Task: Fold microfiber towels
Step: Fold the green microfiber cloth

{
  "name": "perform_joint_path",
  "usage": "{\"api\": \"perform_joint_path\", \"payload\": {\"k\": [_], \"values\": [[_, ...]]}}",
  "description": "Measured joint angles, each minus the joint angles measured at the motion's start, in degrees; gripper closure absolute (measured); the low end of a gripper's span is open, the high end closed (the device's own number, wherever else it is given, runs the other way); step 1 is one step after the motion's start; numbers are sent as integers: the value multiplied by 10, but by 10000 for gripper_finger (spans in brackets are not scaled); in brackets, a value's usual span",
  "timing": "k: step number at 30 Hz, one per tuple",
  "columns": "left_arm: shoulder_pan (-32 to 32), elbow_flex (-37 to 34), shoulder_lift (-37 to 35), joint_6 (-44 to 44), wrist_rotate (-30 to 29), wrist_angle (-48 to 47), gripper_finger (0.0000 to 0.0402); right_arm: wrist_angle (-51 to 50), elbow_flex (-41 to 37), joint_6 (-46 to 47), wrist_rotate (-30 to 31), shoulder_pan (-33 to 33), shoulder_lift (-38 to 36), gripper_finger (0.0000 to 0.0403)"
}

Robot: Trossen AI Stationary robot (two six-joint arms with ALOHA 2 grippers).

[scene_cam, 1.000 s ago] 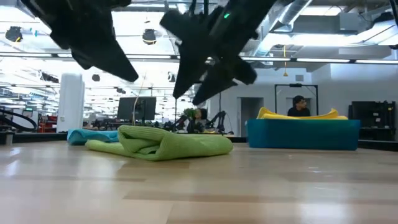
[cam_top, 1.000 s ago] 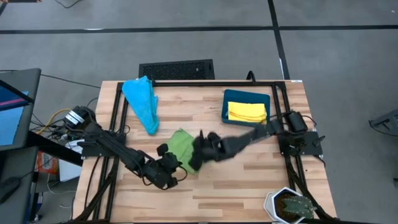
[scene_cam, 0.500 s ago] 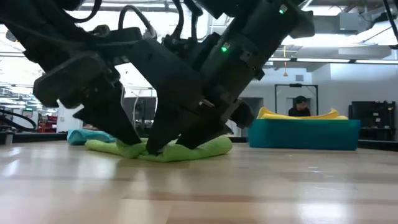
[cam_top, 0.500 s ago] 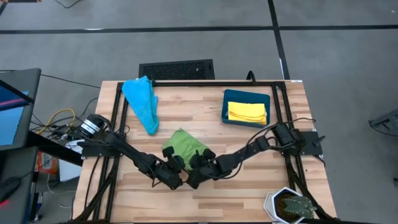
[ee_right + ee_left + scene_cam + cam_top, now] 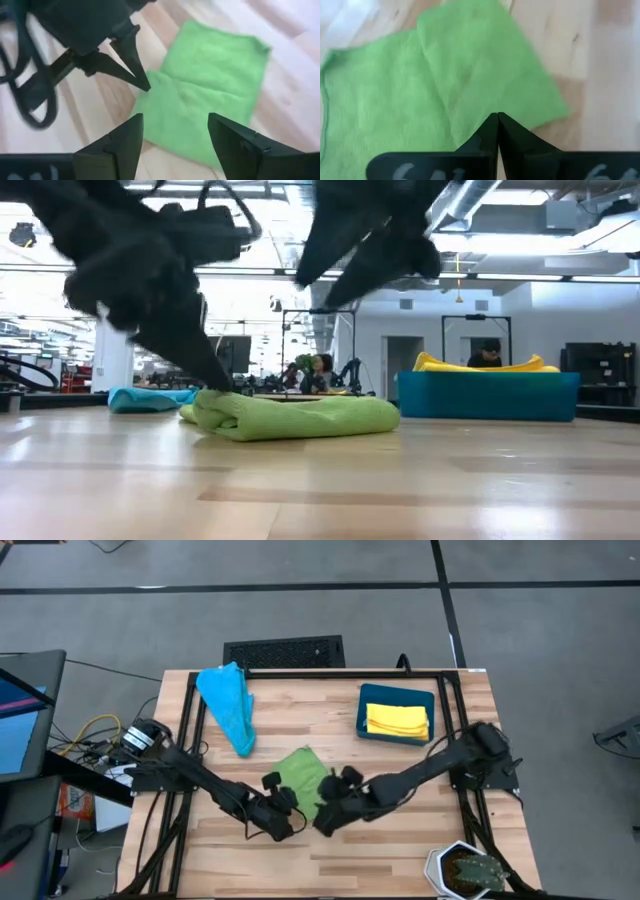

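A green towel [image 5: 305, 778] lies folded near the table's middle. The shut tips of my left gripper [image 5: 497, 117] rest on its near-left part, and the low view shows the left gripper [image 5: 212, 380] at the towel's [image 5: 295, 417] left end. My right gripper [image 5: 175, 142] stands open above the towel's near edge, raised clear of it and touching nothing. A light blue towel [image 5: 228, 705] lies bunched at the far left. A yellow towel [image 5: 397, 721] lies inside the dark teal bin [image 5: 397, 693]. My left gripper presses its shut fingertips [image 5: 145, 86] on the green towel's top layer [image 5: 470, 107], close to its near-left edge. The fingers slant down from the table's near-left side. The towel lies flat on the table.
The teal bin stands at the far right. A potted plant [image 5: 466, 870] sits at the near right corner. Black frame rails [image 5: 190, 710] run along both sides of the table. Bare wood lies along the near edge.
My left gripper has sunk and gone toward the green towel until its shut tips rest on it. My right gripper, open throughout, dipped to the towel's near edge and has risen clear again. The towel's left flap no longer trails out, and the cloth sits more compact.
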Motion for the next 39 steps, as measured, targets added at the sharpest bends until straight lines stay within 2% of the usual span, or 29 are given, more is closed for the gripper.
{"api": "perform_joint_path", "payload": {"k": [3, 6, 10, 16, 18, 21, 24, 26, 28, 31, 35, 39], "values": [[4, 0, -37, 9, 4, 3, 401, -69, 1, 8, 14, 6, -54, 155], [14, 7, -86, 31, 32, 6, 401, -140, 1, 9, 38, 16, -110, 155], [33, 10, -157, 39, 73, 14, 396, -208, 1, 9, 97, 21, -187, 155], [81, 10, -254, 93, 132, 10, 341, -282, -1, -17, 168, -23, -274, 155], [105, 10, -278, 121, 167, 10, 314, -246, -21, -39, 165, -57, -291, 155], [144, 10, -296, 160, 223, 11, 280, -119, -105, -99, 94, -112, -309, 155], [179, -10, -295, 180, 284, 31, 265, 62, -211, -139, -15, -168, -313, 163], [195, -43, -292, 175, 319, 82, 263, 191, -275, -143, -89, -201, -307, 174], [203, -86, -283, 158, 332, 147, 266, 323, -324, -160, -156, -222, -282, 187], [203, -157, -270, 121, 311, 234, 277, 446, -356, -182, -206, -224, -223, 210], [183, -217, -228, 46, 261, 338, 299, 454, -350, -213, -257, -215, -137, 247], [150, -197, -158, -4, 205, 350, 344, 452, -346, -257, -268, -210, -71, 288]]}}
